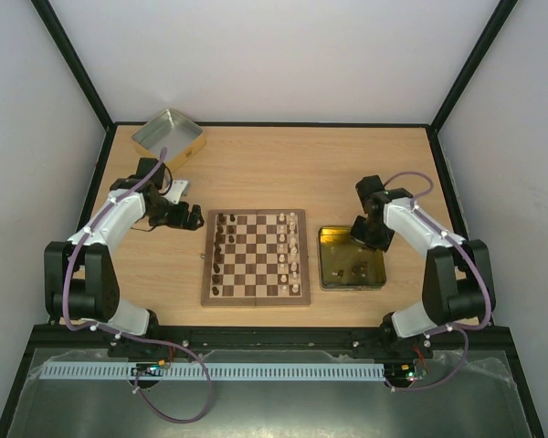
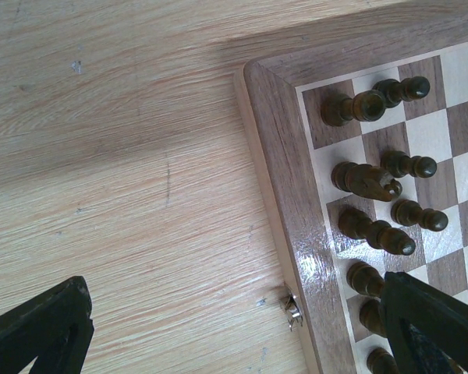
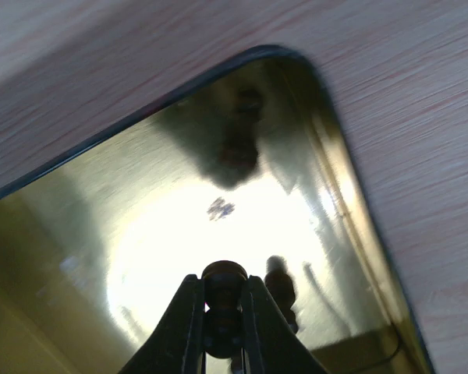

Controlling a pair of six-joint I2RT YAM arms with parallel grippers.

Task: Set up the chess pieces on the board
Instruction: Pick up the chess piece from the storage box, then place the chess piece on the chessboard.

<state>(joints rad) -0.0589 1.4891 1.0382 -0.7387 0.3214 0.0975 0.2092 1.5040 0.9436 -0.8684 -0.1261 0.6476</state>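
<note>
The board (image 1: pixel 253 258) lies mid-table, dark brown chess pieces (image 1: pixel 220 255) along its left side and cream-white ones (image 1: pixel 293 254) along its right. My left gripper (image 1: pixel 197 217) is open and empty at the board's far left corner. In the left wrist view it (image 2: pixel 234 294) straddles the board's brown rim (image 2: pixel 285 175), next to two rows of dark pieces (image 2: pixel 366 179). My right gripper (image 1: pixel 362 239) is over the yellow-gold tin (image 1: pixel 376 274). In the right wrist view it (image 3: pixel 223 284) is shut on a dark piece (image 3: pixel 224 273); another dark piece (image 3: pixel 281 287) stands beside it.
A silver tin (image 1: pixel 168 137) stands at the back left corner. The gold tin (image 3: pixel 78 234) holds a few loose pieces (image 1: pixel 351 270). A small metal clasp (image 2: pixel 293 308) sticks out of the board's side edge. Black frame posts border the table.
</note>
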